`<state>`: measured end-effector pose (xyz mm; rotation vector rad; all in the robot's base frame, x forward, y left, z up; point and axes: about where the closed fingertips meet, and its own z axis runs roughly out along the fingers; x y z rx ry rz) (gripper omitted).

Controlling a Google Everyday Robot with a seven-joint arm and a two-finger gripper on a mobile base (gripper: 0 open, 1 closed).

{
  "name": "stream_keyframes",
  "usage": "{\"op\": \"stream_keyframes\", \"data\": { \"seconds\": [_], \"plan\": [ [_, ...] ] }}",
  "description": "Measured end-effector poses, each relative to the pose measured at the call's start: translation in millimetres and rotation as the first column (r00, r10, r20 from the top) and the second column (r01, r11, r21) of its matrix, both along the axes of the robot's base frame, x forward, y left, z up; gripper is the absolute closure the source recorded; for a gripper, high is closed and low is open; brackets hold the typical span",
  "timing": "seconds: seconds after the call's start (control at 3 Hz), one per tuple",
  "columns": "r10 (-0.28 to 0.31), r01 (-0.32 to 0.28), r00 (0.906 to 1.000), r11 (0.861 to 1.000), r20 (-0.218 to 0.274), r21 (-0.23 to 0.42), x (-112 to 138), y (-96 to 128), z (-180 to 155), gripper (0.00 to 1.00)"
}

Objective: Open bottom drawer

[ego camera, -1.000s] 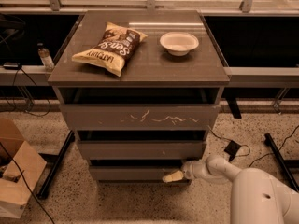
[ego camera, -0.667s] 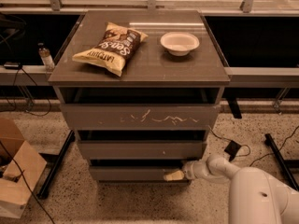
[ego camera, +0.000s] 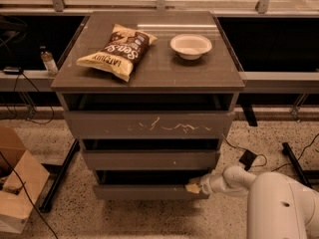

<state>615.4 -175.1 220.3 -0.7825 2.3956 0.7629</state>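
gripper [ego camera: 193,187] is low at the front of the cabinet [ego camera: 164,68], at the right end of the bottom drawer [ego camera: 144,191], with its tip on the top edge of that drawer front where the dark gap starts. can't make out whether it's spread or closed, or gripping anything. arm [ego camera: 234,179] comes in from the cabinet's right, near the floor. white robot body [ego camera: 281,208] sits right of and in front of the cabinet's lower right corner

bottom drawer is the lowest of three fronts in the cabinet, plain, under the middle drawer [ego camera: 149,159]. top drawer [ego camera: 149,125] with white scratches is above that. each front has a dark gap over it

on top of the cabinet: chip bag [ego camera: 117,51] lying flat on the left half, white bowl [ego camera: 191,46] upright on the right half toward the back, the two apart

left of the cabinet: cardboard box [ego camera: 17,193] on the floor, small bottle [ego camera: 48,60] on a ledge about level with the cabinet top
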Motion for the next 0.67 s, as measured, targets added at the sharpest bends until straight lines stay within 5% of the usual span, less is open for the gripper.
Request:
{"op": "stream_keyframes", "data": {
  "seconds": [0.33,0.67],
  "plan": [
    [0.007,-0.009,0.9973,0.999,-0.073,-0.035,-31.2,-3.1,-8.0,0.62],
    [0.01,-0.012,0.9966,0.999,-0.082,-0.033,-35.8,-1.3,-10.0,0.29]
  ]
}}
